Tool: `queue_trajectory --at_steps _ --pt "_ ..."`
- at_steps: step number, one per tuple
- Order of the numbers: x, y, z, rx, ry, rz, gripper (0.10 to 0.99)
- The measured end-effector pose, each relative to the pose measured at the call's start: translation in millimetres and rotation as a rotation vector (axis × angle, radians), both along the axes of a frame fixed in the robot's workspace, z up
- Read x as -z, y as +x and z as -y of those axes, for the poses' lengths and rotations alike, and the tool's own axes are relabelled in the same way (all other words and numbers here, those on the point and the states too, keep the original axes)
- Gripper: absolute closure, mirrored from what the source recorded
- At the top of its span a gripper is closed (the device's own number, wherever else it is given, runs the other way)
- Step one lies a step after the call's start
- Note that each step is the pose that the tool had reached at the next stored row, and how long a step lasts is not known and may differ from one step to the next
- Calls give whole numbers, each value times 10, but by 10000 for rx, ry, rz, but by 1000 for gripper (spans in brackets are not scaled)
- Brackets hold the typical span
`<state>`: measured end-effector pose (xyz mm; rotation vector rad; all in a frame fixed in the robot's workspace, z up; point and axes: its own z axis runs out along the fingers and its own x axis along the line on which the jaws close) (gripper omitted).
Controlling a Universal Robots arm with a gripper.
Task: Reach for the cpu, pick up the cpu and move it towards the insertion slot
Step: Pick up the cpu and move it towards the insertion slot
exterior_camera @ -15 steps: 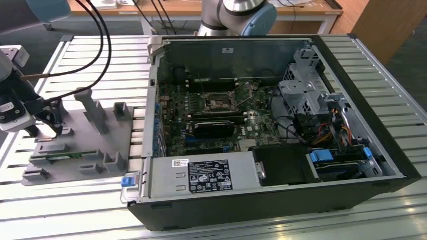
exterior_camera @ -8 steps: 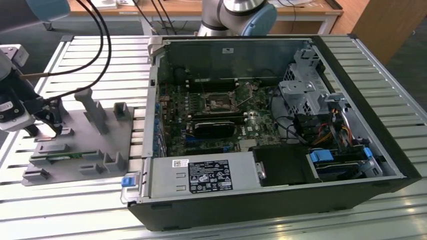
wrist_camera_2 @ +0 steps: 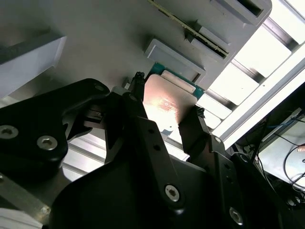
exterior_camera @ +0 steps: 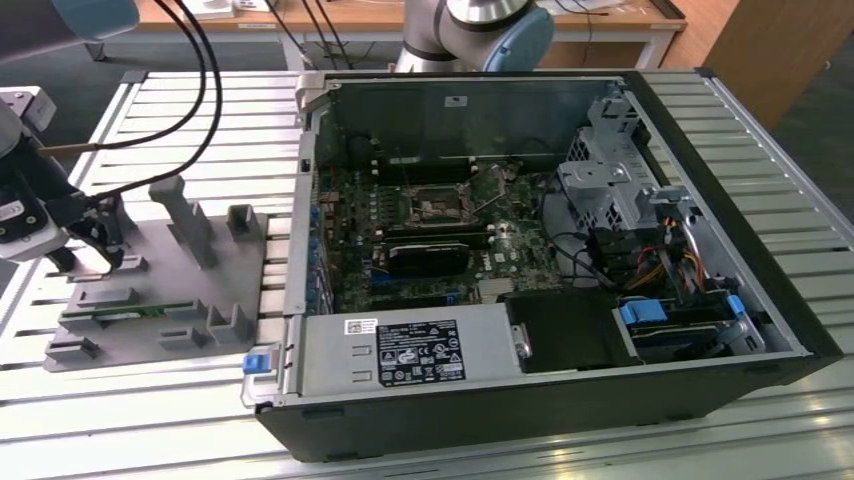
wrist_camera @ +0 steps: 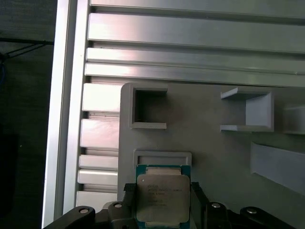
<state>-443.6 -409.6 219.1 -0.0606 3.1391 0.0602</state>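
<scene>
Cpu (wrist_camera: 163,198) sits between my fingers (wrist_camera: 198,198) in the first wrist view, at the grey holder tray (wrist_camera: 214,152); in the second wrist view they clamp the cpu's opposite edges; in the exterior view the insertion slot (exterior_camera: 434,207) lies well apart, toward the exterior view's right.

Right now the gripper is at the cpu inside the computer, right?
No. The gripper is at the cpu, but outside the computer, at the grey tray. The first wrist view shows the cpu against the tray. The exterior view shows the tray beside the computer, on the exterior view's left.
</scene>
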Motion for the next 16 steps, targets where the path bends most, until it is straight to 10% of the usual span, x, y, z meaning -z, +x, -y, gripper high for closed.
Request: queue_trajectory --at_steps 16 --pt "-76 0 0 0 -1 0 549"
